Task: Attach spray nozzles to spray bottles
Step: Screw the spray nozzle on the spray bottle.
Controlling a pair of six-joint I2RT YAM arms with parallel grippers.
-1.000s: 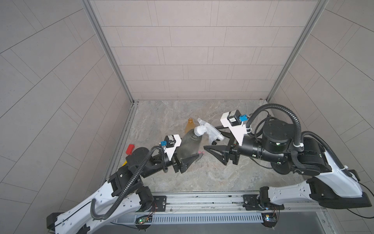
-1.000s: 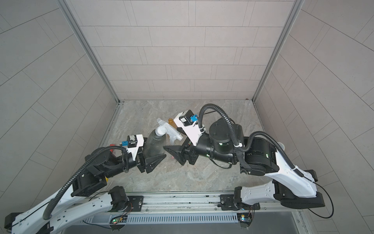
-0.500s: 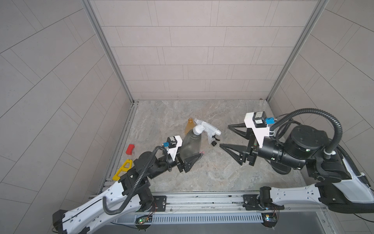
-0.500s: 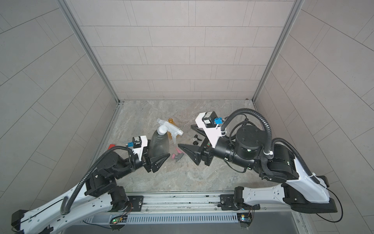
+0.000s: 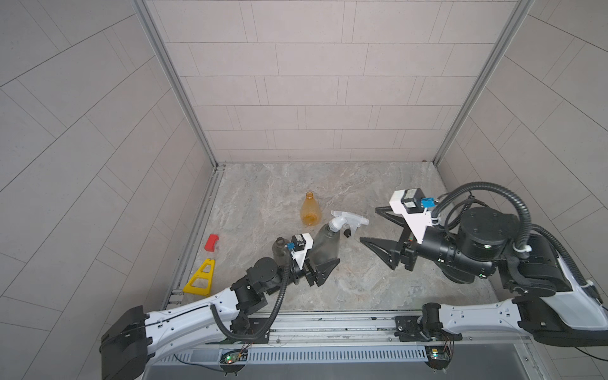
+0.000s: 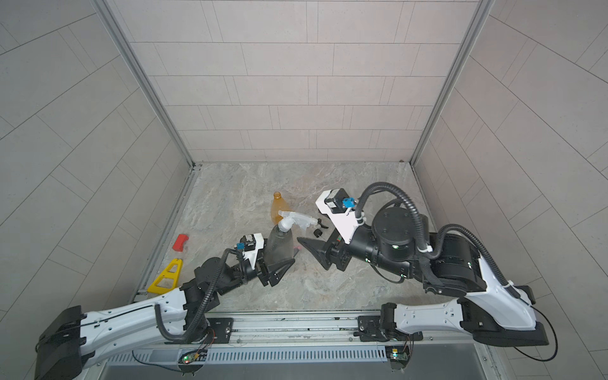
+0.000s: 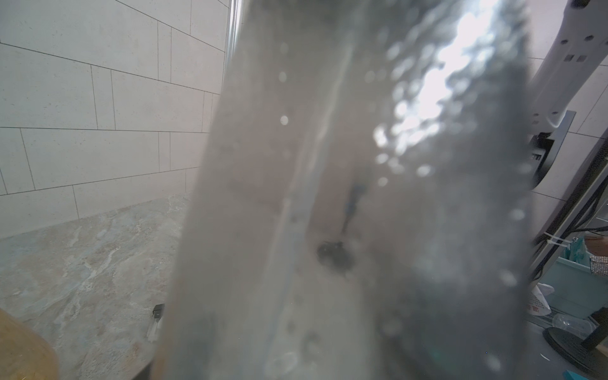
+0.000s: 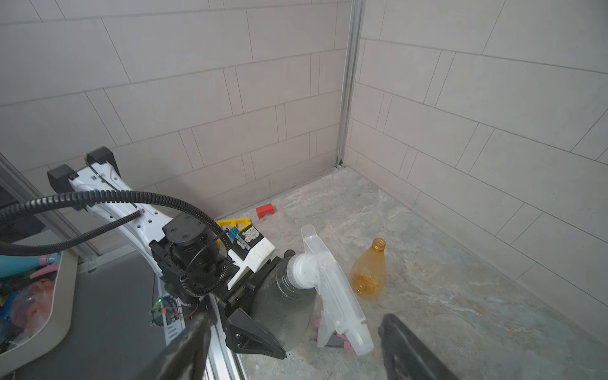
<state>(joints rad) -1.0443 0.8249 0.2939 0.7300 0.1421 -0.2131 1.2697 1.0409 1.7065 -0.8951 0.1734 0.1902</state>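
Observation:
My left gripper (image 5: 318, 263) is shut on the base of a smoky grey spray bottle (image 5: 324, 245) (image 6: 279, 245), held upright with a white spray nozzle (image 5: 348, 219) (image 8: 329, 289) on its neck. That bottle (image 7: 345, 197) fills the left wrist view. My right gripper (image 5: 369, 224) (image 8: 297, 317) stands open just right of the nozzle, holding nothing. An orange bottle (image 5: 309, 210) (image 8: 368, 273) stands open behind. A second grey bottle (image 5: 279, 248) stands behind my left wrist. A pink-and-grey nozzle (image 8: 332, 340) lies under the white one. A black nozzle part (image 6: 317, 233) lies beside it.
A red block (image 5: 211, 242) and a yellow triangular piece (image 5: 199, 278) lie by the left wall. Tiled walls close the floor on three sides. A metal rail (image 5: 329, 324) runs along the front edge. A tray (image 8: 49, 312) of other items sits outside the cell.
My right arm has drawn back to the right and its wrist has turned, the jaws staying open. My left arm has shifted the bottle a little right and nearer, uncovering the second grey bottle.

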